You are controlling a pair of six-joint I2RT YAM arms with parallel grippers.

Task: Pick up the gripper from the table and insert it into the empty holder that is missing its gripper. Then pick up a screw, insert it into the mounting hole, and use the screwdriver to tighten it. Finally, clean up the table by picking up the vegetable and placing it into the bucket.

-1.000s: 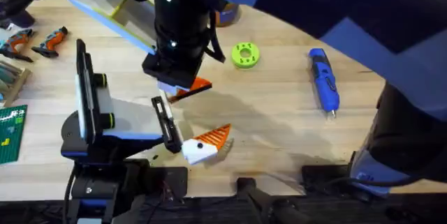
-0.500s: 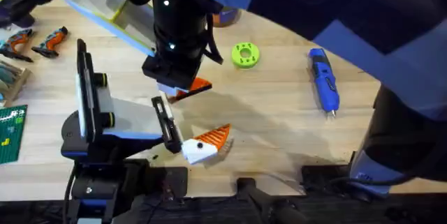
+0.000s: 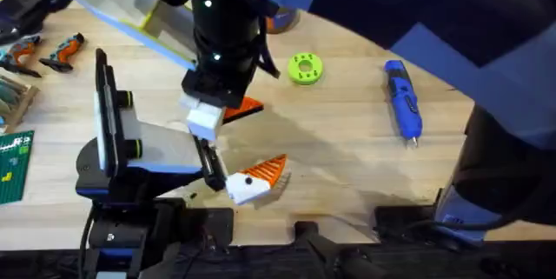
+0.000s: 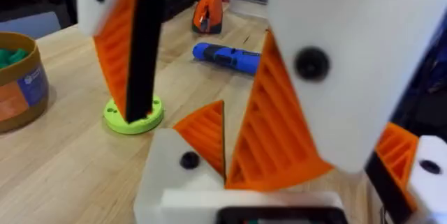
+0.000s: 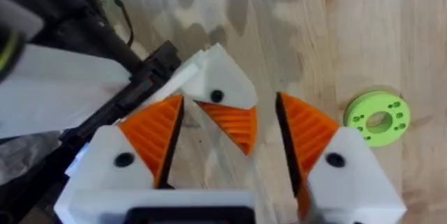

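Position of the gripper [image 5: 230, 123] is what the next move depends on: it is seen seated against the holder [image 5: 218, 67], directly between the two fingers of the right claw [image 5: 229, 109] and just below them. The right claw is spread wide and nothing is gripped; a gap is seen on each side of the holder. The gripper's long axis is laid roughly along the claw's fingers, with its ribbed face turned toward the far finger. The holder belongs to the left claw [image 3: 258, 179], which is also parted and empty. The right arm is judged the nearer one for any last press on the gripper. The mounting hole [image 5: 217, 96] is left bare, so a screw is judged to be needed next. The screwdriver [image 3: 402, 101] is lying well apart to the right.
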